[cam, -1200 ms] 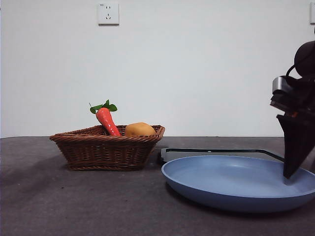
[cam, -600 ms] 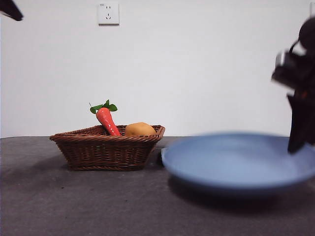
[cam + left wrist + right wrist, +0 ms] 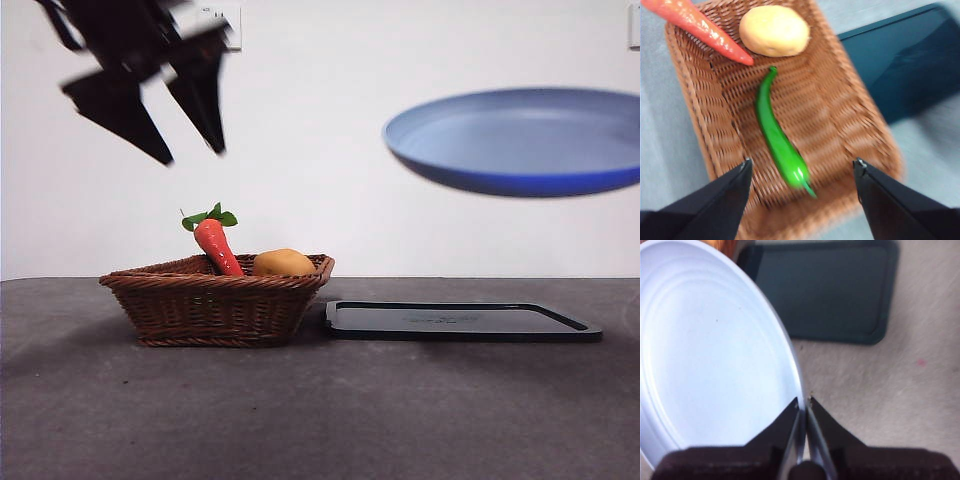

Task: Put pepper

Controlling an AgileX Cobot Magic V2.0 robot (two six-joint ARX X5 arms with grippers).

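Pepper point(image 3: 779, 138) lies glossy, light and slippery in the wicker basket point(image 3: 850, 130), best pinched mid-body by the spread left gripper point(image 3: 802, 167), while the right gripper point(image 3: 804, 401) clamps the blue plate point(image 3: 715, 365).

One pepper point(image 3: 778, 137), one carrot point(image 3: 695, 26), one potato point(image 3: 774, 31), one basket point(image 3: 215, 300), one plate point(image 3: 520, 140), one tray point(image 3: 460, 321).

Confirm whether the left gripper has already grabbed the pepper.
No: the left gripper hangs open above the basket, and the pepper lies untouched on the basket's floor.
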